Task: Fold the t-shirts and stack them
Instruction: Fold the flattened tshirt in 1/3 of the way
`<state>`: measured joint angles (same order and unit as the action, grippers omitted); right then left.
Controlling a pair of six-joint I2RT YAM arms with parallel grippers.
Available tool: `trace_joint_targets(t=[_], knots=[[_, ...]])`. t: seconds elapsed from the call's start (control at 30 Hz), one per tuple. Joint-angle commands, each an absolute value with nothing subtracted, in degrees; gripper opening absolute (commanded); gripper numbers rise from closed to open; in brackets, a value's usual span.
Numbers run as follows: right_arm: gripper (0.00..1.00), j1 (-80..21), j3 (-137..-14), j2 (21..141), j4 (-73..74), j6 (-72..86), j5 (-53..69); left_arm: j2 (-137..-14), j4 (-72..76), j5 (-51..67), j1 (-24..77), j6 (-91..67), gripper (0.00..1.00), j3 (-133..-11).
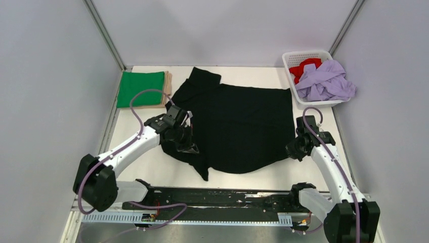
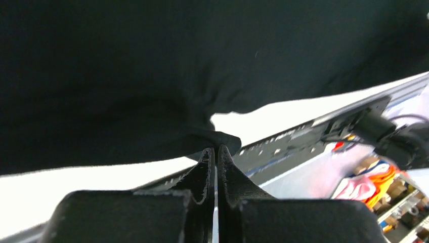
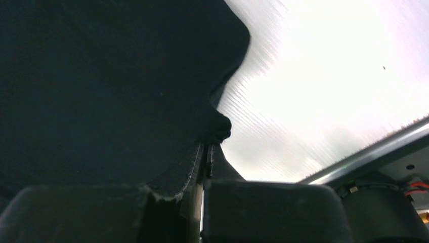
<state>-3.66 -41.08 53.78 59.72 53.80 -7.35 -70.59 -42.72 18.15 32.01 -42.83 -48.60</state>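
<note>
The large black t-shirt [image 1: 238,121] lies spread across the middle of the table. My left gripper [image 1: 189,145] is shut on its left edge, and the left wrist view shows the black cloth [image 2: 152,76] pinched at my fingertips [image 2: 216,151]. My right gripper [image 1: 293,151] is shut on its right hem; the right wrist view shows the cloth [image 3: 101,76] bunched at my fingertips [image 3: 207,147]. A folded green t-shirt [image 1: 141,88] lies on a tan one [image 1: 168,88] at the back left. A red t-shirt [image 1: 304,68] and a lilac one [image 1: 326,81] are heaped in the basket.
The white lattice basket [image 1: 291,58] stands at the back right, against the wall. A black rail [image 1: 217,197] with the arm bases runs along the near edge. Grey walls close in the table on the left, right and back.
</note>
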Motion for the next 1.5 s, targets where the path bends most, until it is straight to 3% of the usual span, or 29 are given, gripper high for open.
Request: trace_joint_targets(t=[0.0,0.33,0.67,1.03,1.33,1.4,1.47], knots=[[0.00,-3.45,-46.34,59.48,51.86,50.02,-9.55,-77.35,-35.34,19.39,28.01,-38.87,0.00,-55.37],[0.00,-0.60,-53.37,72.10,47.82,45.85,-12.58,-91.89,-36.94,19.08,16.91,-35.75,0.00,-70.74],[0.00,4.92,-55.05,74.18,45.40,43.14,-10.99,-91.89,-36.45,16.65,10.47,-34.32,0.00,-74.55],[0.00,5.19,-56.73,77.87,37.80,39.16,-7.39,-94.85,-36.01,13.54,8.15,-32.07,0.00,-79.96],[0.01,5.25,-63.14,89.13,35.14,37.71,-8.40,-103.82,-34.41,11.05,7.57,-31.22,0.00,-85.83],[0.04,5.27,-65.38,92.41,34.80,37.66,-9.24,-106.69,-33.05,9.73,7.52,-31.20,0.03,-87.93],[0.11,5.27,-68.18,95.53,34.59,37.39,-10.31,-110.22,-32.04,8.13,7.48,-31.12,0.14,-90.72]])
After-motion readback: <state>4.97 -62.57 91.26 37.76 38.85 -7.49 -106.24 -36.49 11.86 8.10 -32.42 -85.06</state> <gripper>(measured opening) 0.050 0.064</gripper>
